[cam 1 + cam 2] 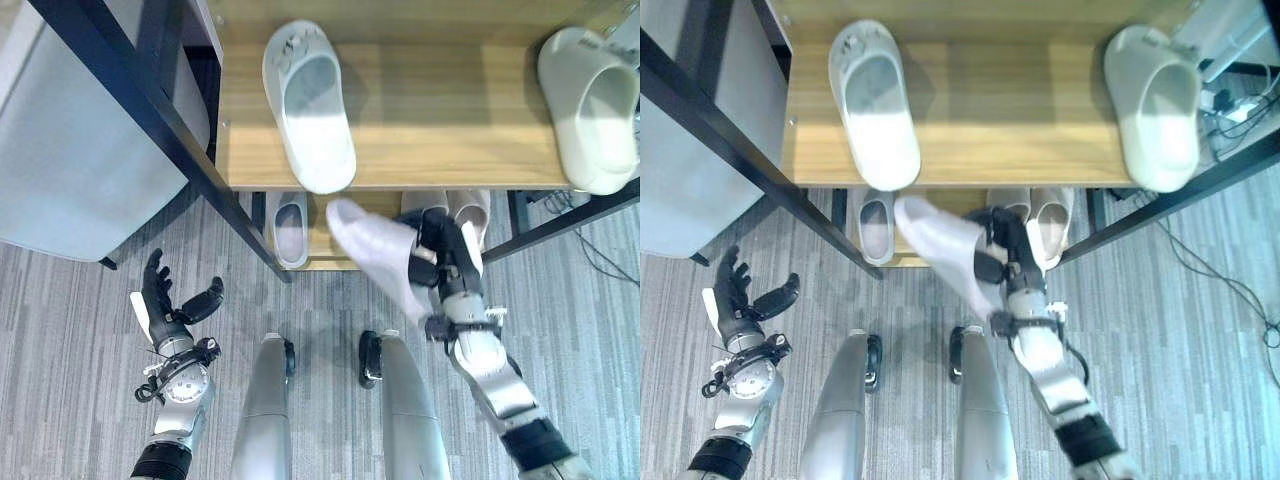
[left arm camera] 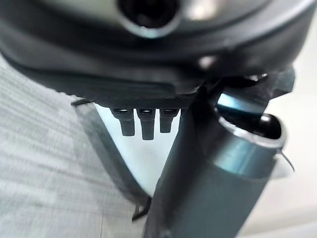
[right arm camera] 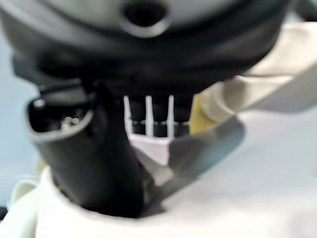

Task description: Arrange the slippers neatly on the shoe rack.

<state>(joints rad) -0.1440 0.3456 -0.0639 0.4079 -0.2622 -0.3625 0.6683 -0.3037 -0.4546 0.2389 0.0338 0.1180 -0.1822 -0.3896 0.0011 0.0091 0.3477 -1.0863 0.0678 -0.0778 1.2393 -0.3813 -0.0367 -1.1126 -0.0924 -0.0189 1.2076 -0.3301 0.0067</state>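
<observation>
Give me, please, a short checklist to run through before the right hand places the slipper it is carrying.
1. Hold on the carried slipper: right hand has fingers curled on it. Ok.
2. Free space on the top shelf between the left top slipper and the right top slipper: ok.
3. Lower shelf: single slipper on the left, a pair on the right; gap partly hidden. Cannot tell.
4. Left hand open above the carpet, away from the rack: ok.
5. Top slippers neatly set: both overhang the front edge. Not ok.
</observation>
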